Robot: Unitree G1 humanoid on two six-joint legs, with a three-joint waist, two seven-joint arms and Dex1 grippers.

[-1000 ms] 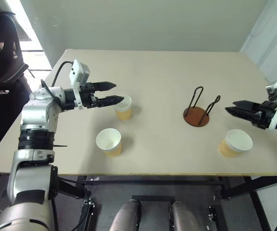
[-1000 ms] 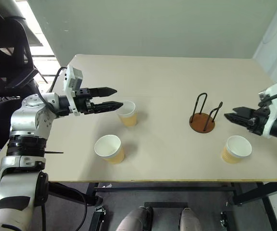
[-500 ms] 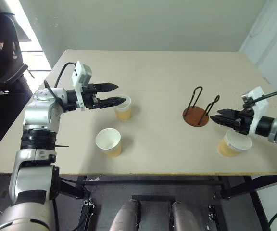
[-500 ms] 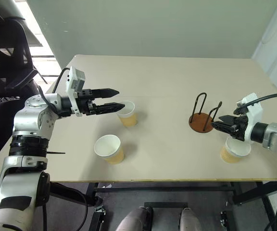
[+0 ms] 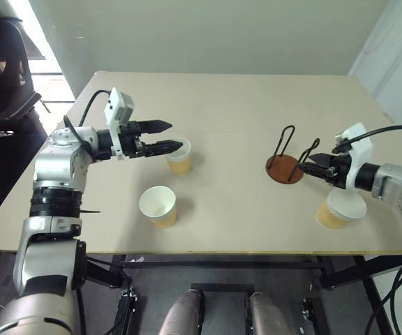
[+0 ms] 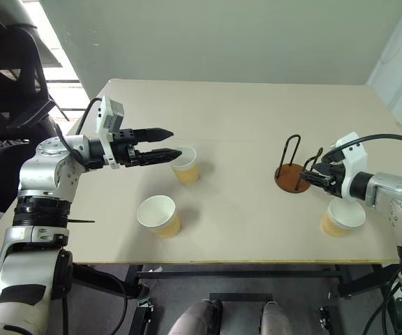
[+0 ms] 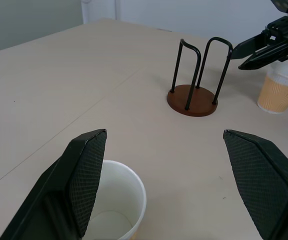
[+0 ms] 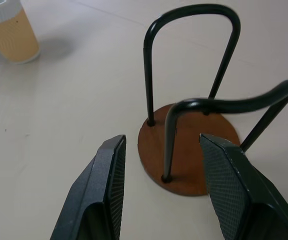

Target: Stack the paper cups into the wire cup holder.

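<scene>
The wire cup holder (image 5: pixel 286 162), a brown disc with two black loops, stands empty right of the table's middle. My right gripper (image 5: pixel 301 162) is open and empty, its tips just short of the nearer loop (image 8: pixel 184 107), which rises between the fingers (image 8: pixel 109 170) in the right wrist view. A ribbed paper cup (image 5: pixel 339 209) stands upright below that arm, towards the front edge. My left gripper (image 5: pixel 176 135) is open wide and level, hovering at the rim of a second paper cup (image 5: pixel 179 158); that cup (image 7: pixel 115 200) sits beside one finger. A third paper cup (image 5: pixel 158 206) stands nearer the front edge.
The beige table (image 5: pixel 229 112) has bare room at the back and between the cups and the holder. A dark chair (image 5: pixel 2 63) stands off the left edge. The right arm's cable (image 5: pixel 389 130) arcs above its wrist.
My right gripper has moved left and a little forward, from beyond the ribbed cup to the holder's edge. The left gripper and all three cups have stayed put.
</scene>
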